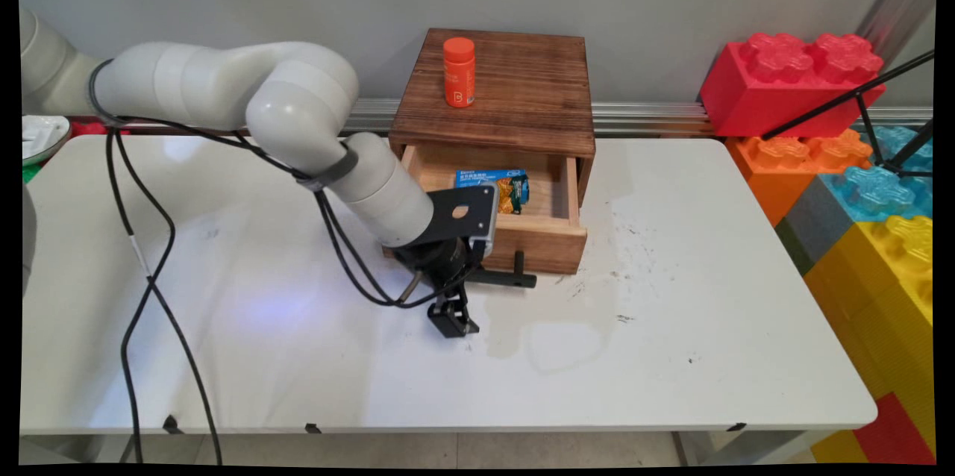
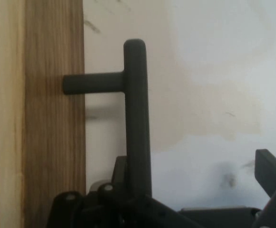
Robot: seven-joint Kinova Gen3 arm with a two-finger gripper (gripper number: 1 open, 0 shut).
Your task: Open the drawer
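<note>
A small wooden cabinet [image 1: 515, 88] stands at the back of the white table [image 1: 671, 327], its drawer [image 1: 552, 233] pulled out. My gripper [image 1: 452, 321] hangs low in front of the drawer's left end, just left of the black T-shaped handle [image 1: 511, 278]. In the hand view my gripper [image 2: 195, 167] is open; the handle bar [image 2: 137, 118] runs upward between the fingers, close against the left one, and the right finger [image 2: 271, 168] is far off it. The drawer front [image 2: 38, 114] fills the left side. In the drawer lie a blue packet [image 1: 481, 177] and an orange-green snack bag [image 1: 512, 195].
An orange bottle [image 1: 459, 71] stands upright on the cabinet top. Large red, orange, blue and yellow toy blocks [image 1: 858, 163] are stacked off the table's right end. A pale stain [image 1: 552, 327] marks the table in front of the drawer. Black cables [image 1: 149, 282] hang from the arm.
</note>
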